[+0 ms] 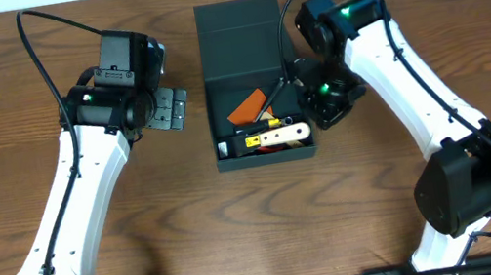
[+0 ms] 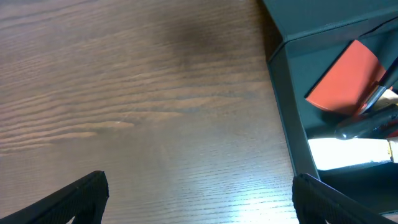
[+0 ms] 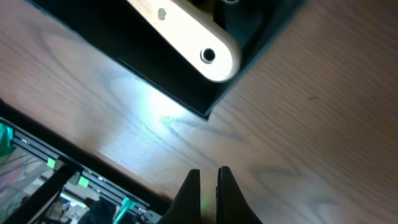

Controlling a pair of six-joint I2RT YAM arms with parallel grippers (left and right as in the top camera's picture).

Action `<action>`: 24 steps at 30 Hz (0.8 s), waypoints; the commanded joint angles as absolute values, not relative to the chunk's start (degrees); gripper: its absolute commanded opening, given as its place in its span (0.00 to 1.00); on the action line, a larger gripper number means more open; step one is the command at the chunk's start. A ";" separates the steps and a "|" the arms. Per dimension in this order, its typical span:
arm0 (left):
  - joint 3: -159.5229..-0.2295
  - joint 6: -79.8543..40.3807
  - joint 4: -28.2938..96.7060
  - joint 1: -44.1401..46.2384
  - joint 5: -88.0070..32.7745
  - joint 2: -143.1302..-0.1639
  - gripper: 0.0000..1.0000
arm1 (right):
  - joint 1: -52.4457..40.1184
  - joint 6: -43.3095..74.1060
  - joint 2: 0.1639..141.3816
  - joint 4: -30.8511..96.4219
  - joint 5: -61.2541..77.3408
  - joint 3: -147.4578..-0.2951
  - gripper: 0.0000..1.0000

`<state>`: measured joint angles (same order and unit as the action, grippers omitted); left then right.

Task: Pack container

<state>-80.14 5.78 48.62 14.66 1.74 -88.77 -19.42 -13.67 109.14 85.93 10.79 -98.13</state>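
The left arm (image 1: 80, 213) and right arm (image 1: 415, 81) had white shells with black joint housings (image 1: 464, 177). Thin black cables (image 1: 41, 61) looped along both. Green lights (image 1: 344, 11) glowed near each arm's 12 o'clock end. The left gripper (image 2: 200, 179) and right gripper (image 3: 208, 170) had matte black jaws.

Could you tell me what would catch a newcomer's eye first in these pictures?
The open dark cardboard box at the middle of the table stands out first, its flap lid folded back, with an orange flat piece and a pale wooden handle inside. The left hand hovers open beside its left wall, and the right hand sits shut by its right wall.
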 commanded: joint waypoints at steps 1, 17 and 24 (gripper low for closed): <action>-79.96 5.04 48.60 14.41 1.98 -89.10 0.93 | -20.01 -12.75 109.10 82.94 12.29 -97.08 0.01; -79.96 -3.27 47.44 8.12 -7.66 -94.04 0.93 | -12.12 13.34 114.87 54.22 25.45 -96.95 0.64; -79.96 -9.52 41.82 2.61 -24.43 -97.76 0.93 | -5.76 22.02 116.79 39.11 39.86 -96.95 0.66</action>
